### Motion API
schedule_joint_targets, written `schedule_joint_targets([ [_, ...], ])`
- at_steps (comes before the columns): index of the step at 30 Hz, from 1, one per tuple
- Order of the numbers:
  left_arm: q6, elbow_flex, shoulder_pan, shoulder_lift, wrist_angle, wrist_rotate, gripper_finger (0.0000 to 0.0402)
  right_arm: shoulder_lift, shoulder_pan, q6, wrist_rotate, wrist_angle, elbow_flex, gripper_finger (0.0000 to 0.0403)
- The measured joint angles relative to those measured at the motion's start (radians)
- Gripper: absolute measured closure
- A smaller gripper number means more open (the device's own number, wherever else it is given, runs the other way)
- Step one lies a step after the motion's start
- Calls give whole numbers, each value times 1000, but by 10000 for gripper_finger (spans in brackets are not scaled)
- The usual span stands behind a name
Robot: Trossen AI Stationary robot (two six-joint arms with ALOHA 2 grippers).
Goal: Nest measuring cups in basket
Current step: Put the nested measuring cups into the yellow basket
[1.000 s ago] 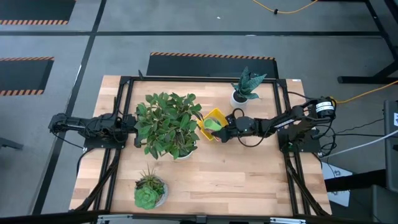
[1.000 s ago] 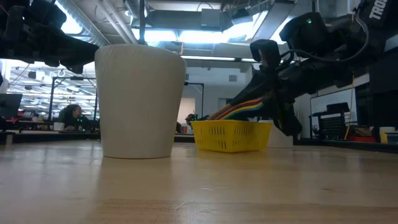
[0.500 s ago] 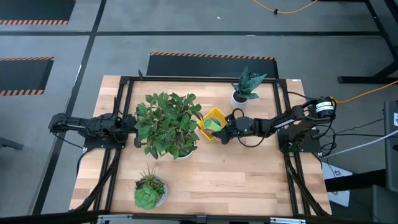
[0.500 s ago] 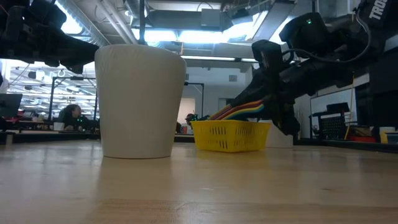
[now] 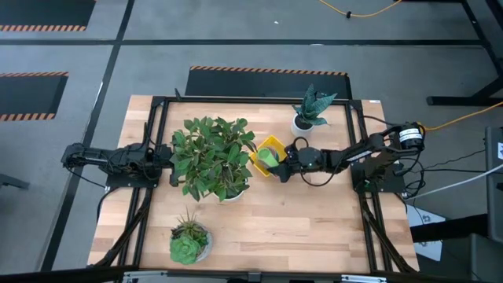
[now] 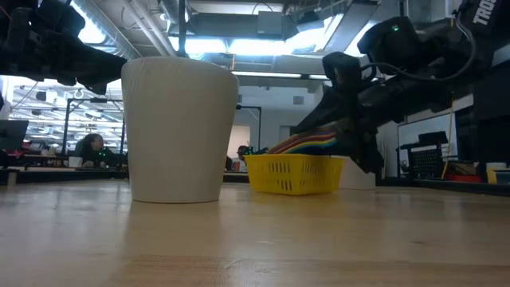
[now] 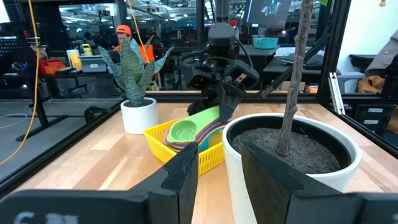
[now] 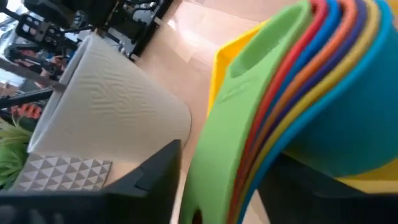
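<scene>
The nested measuring cups (image 8: 298, 81), green on top (image 5: 269, 157), lie tilted in the yellow basket (image 6: 295, 174) mid-table. Their stacked handles (image 6: 307, 143) stick out over the basket's right rim. My right gripper (image 8: 217, 186) stands open at that rim (image 5: 283, 163), slanting down from the table's right, with the handles between its fingers. My left gripper (image 7: 221, 168) waits open at the table's left side behind the big pot, holding nothing. My right gripper has one finger (image 8: 155, 180) standing clear of the green handle (image 8: 211, 168), with a strip of table showing between them. Its other finger (image 8: 280, 186) lies under the blue cup's side. Whether that finger touches the stack I cannot tell.
A leafy plant in a large white pot (image 5: 212, 157) stands just left of the basket. A snake plant in a small white pot (image 5: 310, 110) is at the far side, and a succulent (image 5: 189, 244) is at the near left. People sit in the room beyond (image 6: 92, 147).
The handle end of the nested cups has sunk a little and now lies flatter over the basket's rim. My right gripper has stayed in place at the handles, its wrist rolled slightly.
</scene>
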Motion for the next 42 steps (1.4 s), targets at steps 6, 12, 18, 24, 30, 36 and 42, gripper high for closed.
schedule_joint_targets([
  [6,0,0,0,0,0,0,285,-2,-8,21,2,4,1,162],
  [12,0,0,0,0,0,0,285,-2,-9,135,-31,-7,1,159],
  [18,0,0,0,0,0,0,285,-1,-9,135,-35,1,1,159],
  [24,0,0,0,0,0,0,285,0,-21,134,-35,49,0,159],
  [30,0,0,0,0,0,0,285,0,-21,132,-35,55,0,159],
  [36,0,0,0,0,0,0,285,0,-21,132,-84,44,0,159],
  [42,0,0,0,0,0,0,285,0,-21,135,-172,45,0,159],
])
